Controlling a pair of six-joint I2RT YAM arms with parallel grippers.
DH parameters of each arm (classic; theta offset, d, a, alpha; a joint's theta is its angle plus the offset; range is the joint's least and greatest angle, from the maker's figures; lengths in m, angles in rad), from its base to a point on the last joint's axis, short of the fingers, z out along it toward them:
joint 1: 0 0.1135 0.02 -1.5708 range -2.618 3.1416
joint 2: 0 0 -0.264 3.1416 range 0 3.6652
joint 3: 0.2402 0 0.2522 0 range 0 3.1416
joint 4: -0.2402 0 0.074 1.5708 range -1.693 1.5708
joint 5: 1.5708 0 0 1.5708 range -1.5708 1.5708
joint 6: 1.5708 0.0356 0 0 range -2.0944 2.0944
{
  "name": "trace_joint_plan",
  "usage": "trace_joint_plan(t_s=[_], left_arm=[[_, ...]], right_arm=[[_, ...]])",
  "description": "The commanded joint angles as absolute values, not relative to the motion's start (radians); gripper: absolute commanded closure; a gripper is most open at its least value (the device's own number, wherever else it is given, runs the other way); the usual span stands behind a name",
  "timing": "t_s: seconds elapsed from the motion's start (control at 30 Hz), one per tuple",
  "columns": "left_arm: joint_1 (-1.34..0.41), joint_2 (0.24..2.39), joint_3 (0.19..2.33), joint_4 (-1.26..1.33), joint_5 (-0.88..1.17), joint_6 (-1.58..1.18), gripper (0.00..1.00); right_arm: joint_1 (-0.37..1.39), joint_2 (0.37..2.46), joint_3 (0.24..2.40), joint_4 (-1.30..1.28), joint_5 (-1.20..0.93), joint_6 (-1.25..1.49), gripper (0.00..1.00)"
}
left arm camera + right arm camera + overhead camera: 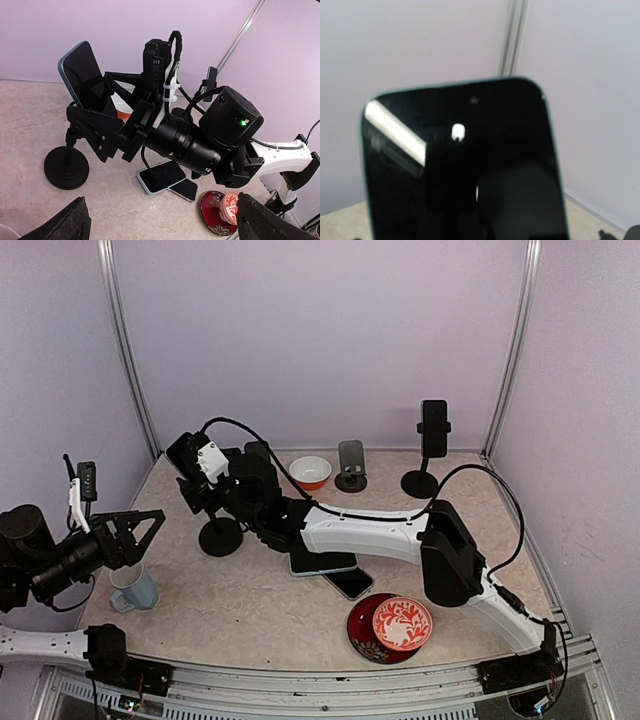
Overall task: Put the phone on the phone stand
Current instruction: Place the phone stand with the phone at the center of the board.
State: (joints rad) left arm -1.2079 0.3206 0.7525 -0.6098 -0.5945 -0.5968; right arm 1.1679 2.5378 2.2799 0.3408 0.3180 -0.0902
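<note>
The phone [82, 70], black with a pale blue rim, stands tilted above the black phone stand [65, 167]. That stand's round base [220, 537] sits at the left of the table. My right gripper [89, 92] reaches in from the right, and its two black fingers lie against the phone's opposite edges. The stand's top is hidden behind the lower finger. In the right wrist view the phone's dark screen [465, 165] fills the lower middle of the frame and hides the fingers. My left gripper [135, 532] hangs open and empty at the far left, apart from the stand.
Two more phones [325, 562] [350, 583] lie flat mid-table under the right arm. A red plate with a patterned cup [400, 625] sits front right. A blue mug [133, 590] stands below my left gripper. At the back are a bowl [311, 471], a grey holder [351, 465] and another stand bearing a phone [433, 430].
</note>
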Motion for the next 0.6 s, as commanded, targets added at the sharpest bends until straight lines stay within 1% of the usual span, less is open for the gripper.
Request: trace_joint_plan(t_s=[0.0,0.03,0.07,0.27,0.4,0.57], left_arm=[[-1.207,0.231,0.808,-0.637,-0.667,-0.595,0.01],[-1.206,0.238,0.81,-0.639,-0.683,-0.597,0.01],[-1.206,0.242,0.812,-0.641,-0.703,-0.597,0.01],[-1.207,0.262,0.828,-0.665,-0.818,-0.615,0.01],[-1.207,0.285,0.823,-0.676,-0.88,-0.63,0.01],[-1.208,0.338,0.826,-0.68,-0.935,-0.624,0.01]], right_arm=[[1.165,2.525,2.291,0.534,0.282,-0.102,0.11],[1.166,2.523,2.286,0.535,0.274,-0.103,0.03],[1.166,2.517,2.284,0.531,0.267,-0.1,0.0],[1.167,2.423,2.22,0.485,0.221,-0.019,0.0],[1.167,2.355,2.172,0.432,0.125,0.066,0.0],[1.167,2.24,2.05,0.418,0.034,0.105,0.0]])
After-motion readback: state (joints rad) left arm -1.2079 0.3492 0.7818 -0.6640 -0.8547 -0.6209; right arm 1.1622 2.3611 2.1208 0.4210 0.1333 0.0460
